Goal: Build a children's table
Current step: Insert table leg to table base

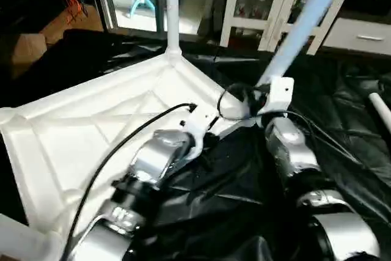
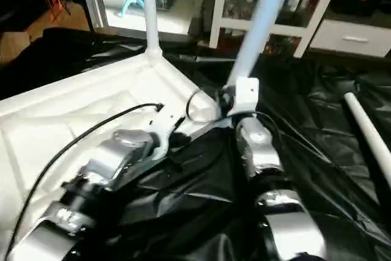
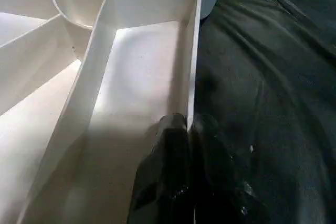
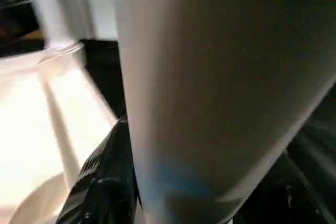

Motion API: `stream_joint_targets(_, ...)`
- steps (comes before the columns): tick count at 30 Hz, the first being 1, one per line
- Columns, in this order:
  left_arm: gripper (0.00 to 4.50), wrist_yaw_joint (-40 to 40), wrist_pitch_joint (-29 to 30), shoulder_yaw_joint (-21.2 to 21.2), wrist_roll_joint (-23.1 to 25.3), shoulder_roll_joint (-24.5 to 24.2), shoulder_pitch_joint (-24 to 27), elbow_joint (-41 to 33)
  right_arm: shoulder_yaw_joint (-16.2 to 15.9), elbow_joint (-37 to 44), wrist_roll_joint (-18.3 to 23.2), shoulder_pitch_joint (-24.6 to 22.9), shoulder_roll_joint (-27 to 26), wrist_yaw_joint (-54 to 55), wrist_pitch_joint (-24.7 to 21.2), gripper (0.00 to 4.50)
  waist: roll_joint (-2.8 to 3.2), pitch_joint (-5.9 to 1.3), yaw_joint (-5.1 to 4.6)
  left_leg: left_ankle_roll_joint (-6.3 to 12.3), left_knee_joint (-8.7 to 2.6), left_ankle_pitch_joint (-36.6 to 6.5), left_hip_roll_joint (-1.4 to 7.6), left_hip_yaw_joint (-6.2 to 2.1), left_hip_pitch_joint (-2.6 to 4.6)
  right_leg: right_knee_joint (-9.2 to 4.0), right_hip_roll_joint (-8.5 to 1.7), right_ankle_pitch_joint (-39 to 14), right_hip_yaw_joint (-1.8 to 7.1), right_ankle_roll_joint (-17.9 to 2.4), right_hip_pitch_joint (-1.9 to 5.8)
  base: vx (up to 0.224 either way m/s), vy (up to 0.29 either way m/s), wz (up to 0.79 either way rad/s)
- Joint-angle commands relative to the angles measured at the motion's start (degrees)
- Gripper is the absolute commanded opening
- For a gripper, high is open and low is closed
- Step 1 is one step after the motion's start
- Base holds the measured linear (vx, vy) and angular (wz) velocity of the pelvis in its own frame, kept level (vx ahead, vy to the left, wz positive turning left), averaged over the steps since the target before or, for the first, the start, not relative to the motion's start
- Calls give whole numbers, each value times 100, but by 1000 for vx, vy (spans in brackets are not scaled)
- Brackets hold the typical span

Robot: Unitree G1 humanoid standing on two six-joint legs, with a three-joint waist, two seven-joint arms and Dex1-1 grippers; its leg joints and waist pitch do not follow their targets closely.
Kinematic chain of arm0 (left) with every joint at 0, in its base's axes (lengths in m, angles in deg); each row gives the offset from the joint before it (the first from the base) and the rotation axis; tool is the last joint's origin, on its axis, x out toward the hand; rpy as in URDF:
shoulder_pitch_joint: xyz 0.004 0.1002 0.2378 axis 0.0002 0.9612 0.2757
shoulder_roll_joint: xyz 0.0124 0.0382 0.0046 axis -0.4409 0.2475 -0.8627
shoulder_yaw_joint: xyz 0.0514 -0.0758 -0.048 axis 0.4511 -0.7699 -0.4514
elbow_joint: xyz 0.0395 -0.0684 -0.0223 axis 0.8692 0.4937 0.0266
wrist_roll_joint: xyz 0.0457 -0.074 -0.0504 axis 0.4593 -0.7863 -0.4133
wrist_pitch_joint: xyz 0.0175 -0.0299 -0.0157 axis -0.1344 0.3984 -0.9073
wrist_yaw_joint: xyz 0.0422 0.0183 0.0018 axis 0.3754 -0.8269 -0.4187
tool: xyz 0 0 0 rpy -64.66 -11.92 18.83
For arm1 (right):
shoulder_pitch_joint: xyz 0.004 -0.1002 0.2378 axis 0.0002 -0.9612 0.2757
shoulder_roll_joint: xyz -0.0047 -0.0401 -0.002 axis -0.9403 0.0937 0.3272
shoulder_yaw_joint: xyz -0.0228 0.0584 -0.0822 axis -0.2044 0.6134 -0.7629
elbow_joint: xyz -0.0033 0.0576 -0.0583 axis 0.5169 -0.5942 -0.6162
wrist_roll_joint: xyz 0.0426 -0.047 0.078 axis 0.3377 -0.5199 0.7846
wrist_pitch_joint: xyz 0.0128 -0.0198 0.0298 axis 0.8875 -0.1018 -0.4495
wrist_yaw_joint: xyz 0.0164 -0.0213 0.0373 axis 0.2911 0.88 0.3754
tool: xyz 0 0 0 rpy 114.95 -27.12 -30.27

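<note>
The white tabletop (image 1: 91,132) lies upside down on black sheeting, ribs facing up. One white leg (image 1: 172,10) stands upright in its far corner socket. A second leg (image 1: 305,16) leans up and to the right from the corner nearest my right arm, and my right gripper (image 1: 252,97) is shut around its lower end, one black finger (image 4: 105,182) against the tube. My left gripper (image 3: 190,129) is shut on the tabletop's thin side rim (image 3: 193,56), one finger on each side of the wall.
Another white leg (image 2: 366,126) lies loose on the black sheeting (image 1: 244,175) at the right. White cabinets (image 1: 269,4) and a doorway stand beyond the table. A black cable (image 1: 140,126) runs along my left forearm.
</note>
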Motion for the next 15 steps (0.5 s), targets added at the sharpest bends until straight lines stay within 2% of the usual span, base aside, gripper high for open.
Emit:
stream_joint_targets(1,0,-489,3,-331,74,34,-214,-10,-201,-984,-21,-588,-418,29,-645,185,77,-177,-15,456,-355,-156,356,-155,12,-276,-472,1124,272,-1571,140,0,0,0)
stream_joint_targets(2,0,-459,24,-306,85,0,-186,-30,-203,-985,-18,-591,-435,15,-657,185,74,-155,-18,484,-370,-262,362,-154,9,-291,-475,997,264,-1557,133,0,0,0)
stream_joint_targets(5,0,-333,50,-264,75,-134,-83,-100,-218,-979,-67,-608,-456,-147,-643,185,84,-140,-28,359,-399,-609,380,-159,29,-335,-474,463,266,-1509,115,0,0,0)
stream_joint_targets(8,0,-77,-72,-180,24,-238,-26,-150,-260,-981,-123,-593,-433,-493,-719,185,78,-142,-45,289,-401,-621,375,-156,18,-331,-466,468,271,-1494,120,0,0,0)
stream_joint_targets(10,0,216,-312,-87,-45,-312,40,-237,-277,-946,-146,-597,-414,-749,-738,185,75,-143,-57,332,-392,-544,364,-154,-1,-322,-468,594,274,-1518,132,0,0,0)
stream_joint_targets(11,0,857,-756,199,-99,-569,215,-483,-355,-825,-114,-624,-347,-1306,-849,185,74,-139,-48,401,-393,-520,370,-167,-1,-328,-478,623,270,-1532,132,0,0,0)
stream_joint_targets(12,0,1255,-1066,360,-141,-724,327,-631,-387,-745,-67,-642,-304,-1607,-900,185,61,-127,-92,480,-402,-551,355,-171,-69,-325,-483,553,275,-1519,165,0,0,0)
stream_joint_targets(13,0,1462,-1167,418,-191,-795,388,-710,-405,-698,-34,-652,-279,-1777,-927,185,78,-128,-92,502,-415,-577,373,-189,-68,-336,-495,458,269,-1507,165,0,0,0)
stream_joint_targets(14,0,1589,-1039,489,-201,-934,450,-821,-445,-605,8,-679,-213,-2039,-1012,185,93,-129,-134,494,-405,-593,387,-170,-41,-342,-491,420,277,-1529,145,0,0,0)
stream_joint_targets(15,0,1646,-978,529,-192,-1018,483,-881,-474,-550,25,-698,-166,-2184,-1065,185,101,-138,-134,482,-397,-551,397,-169,-22,-328,-489,498,279,-1563,143,0,0,0)
